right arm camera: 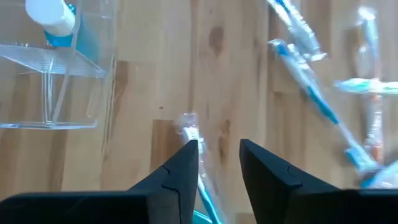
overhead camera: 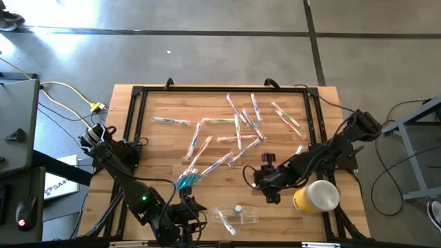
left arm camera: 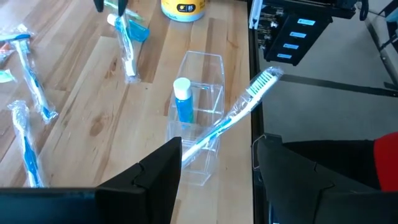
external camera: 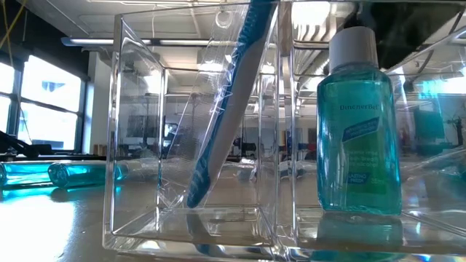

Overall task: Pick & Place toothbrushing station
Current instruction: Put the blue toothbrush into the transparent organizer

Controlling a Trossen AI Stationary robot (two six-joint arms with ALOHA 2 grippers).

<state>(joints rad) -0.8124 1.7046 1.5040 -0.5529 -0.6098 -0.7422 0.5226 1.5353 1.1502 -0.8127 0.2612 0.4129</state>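
The blue-and-white wrapped toothbrush point(left arm camera: 233, 115) leans in a clear, square-walled plastic organizer point(left arm camera: 208, 68), just ahead of the left gripper point(left arm camera: 217, 163), whose jaws stand half open and empty. Beside it stands a blue mouthwash bottle point(external camera: 358, 124); its label is partly readable. The right gripper point(right arm camera: 217, 152) has narrow jaws over another wrapped toothbrush point(right arm camera: 200, 168) on the wooden table point(overhead camera: 165, 103).

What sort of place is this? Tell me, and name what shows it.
Probably a robotics lab or workshop, not a bathroom. A wooden table with a black frame stands on a bare concrete floor, cables trail beside it, and the low view shows a large open hall with big windows behind.
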